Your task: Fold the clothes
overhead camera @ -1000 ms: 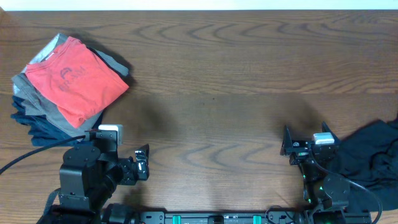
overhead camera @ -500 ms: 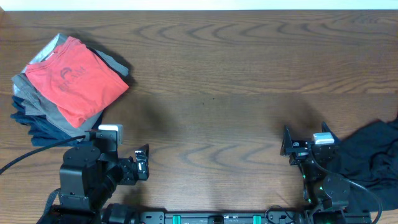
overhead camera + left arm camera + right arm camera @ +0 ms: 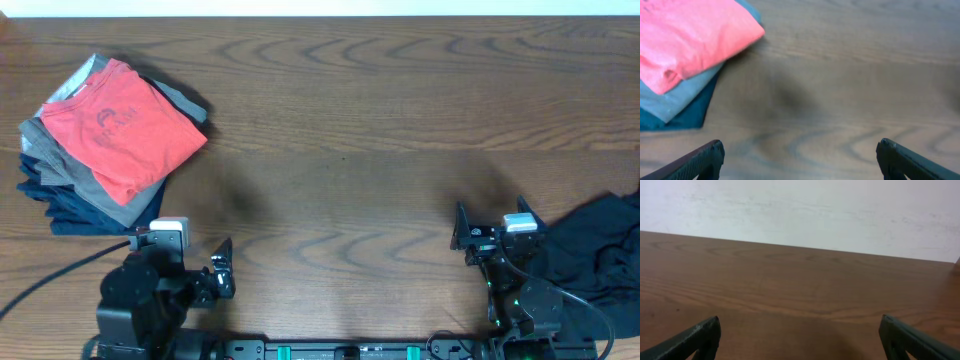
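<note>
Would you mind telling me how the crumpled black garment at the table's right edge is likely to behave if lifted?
Probably floppy: the black garment lies in loose rumpled folds, so it should drape and sag. Likely light, since it looks like thin cloth.

Coral T-shirt atop grey garment; jaws wide.

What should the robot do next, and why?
Probably swing the right gripper, open and empty, over to the black garment beside it. That one lies crumpled, while the stack of clothes at the far left already looks folded.
</note>
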Controlling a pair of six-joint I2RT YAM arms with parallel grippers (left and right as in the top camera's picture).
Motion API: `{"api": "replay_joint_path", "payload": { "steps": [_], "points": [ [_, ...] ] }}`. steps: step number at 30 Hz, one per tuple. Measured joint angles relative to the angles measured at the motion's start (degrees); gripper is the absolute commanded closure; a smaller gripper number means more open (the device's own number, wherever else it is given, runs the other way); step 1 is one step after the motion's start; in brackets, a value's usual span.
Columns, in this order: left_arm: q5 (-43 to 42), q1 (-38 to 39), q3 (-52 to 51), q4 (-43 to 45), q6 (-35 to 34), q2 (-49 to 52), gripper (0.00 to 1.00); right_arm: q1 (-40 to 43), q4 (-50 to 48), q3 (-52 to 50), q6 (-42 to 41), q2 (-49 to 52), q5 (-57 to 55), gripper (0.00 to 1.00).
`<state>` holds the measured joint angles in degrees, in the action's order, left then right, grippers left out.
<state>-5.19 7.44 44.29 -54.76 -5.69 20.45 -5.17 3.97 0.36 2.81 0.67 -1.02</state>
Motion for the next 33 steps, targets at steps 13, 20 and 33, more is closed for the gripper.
{"api": "replay_joint_path", "payload": {
  "steps": [13,20,33],
  "points": [
    [1.1,-1.5,-30.1,33.9,0.0,-16.1,0.02,0.0,0.0,0.0,0.2,0.0,0.0,0.01],
    [2.4,-1.5,-42.1,55.3,0.3,-19.7,0.02,0.0,0.0,0.0,0.2,0.0,0.1,0.01],
    [2.6,-1.7,-43.3,53.3,1.0,-19.9,0.02,0.0,0.0,0.0,0.4,0.0,0.1,0.01]
  ]
}}
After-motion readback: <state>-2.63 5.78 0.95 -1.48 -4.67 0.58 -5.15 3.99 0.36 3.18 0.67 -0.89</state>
